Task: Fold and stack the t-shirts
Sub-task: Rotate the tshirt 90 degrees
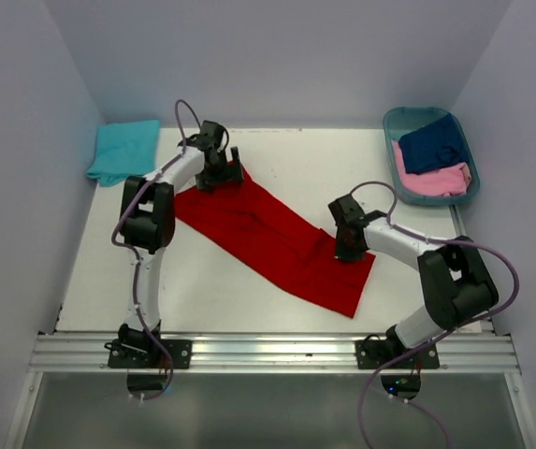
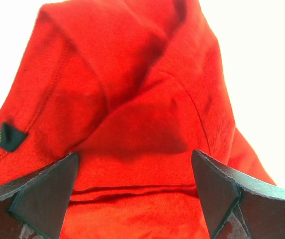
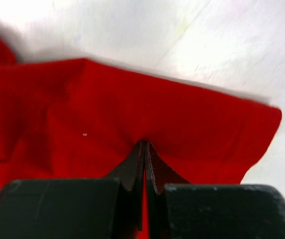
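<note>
Red cloth crosses the middle of the table (image 1: 277, 154): the red t-shirt (image 1: 268, 238) lies as a long diagonal band, apparently narrowed so its ends can be brought together. The right gripper (image 3: 144, 149) is clamped on the near-right edge, probably to lift that end. The left gripper (image 2: 135, 169) hovers over the far-left end, jaws wide apart (nothing between them yet). The turquoise t-shirt (image 1: 124, 150) sits folded in the far-left corner, likely starting the stack; the navy t-shirt (image 1: 433, 145) and the pink t-shirt (image 1: 431, 180) lie in the basket (image 1: 431, 110).
</note>
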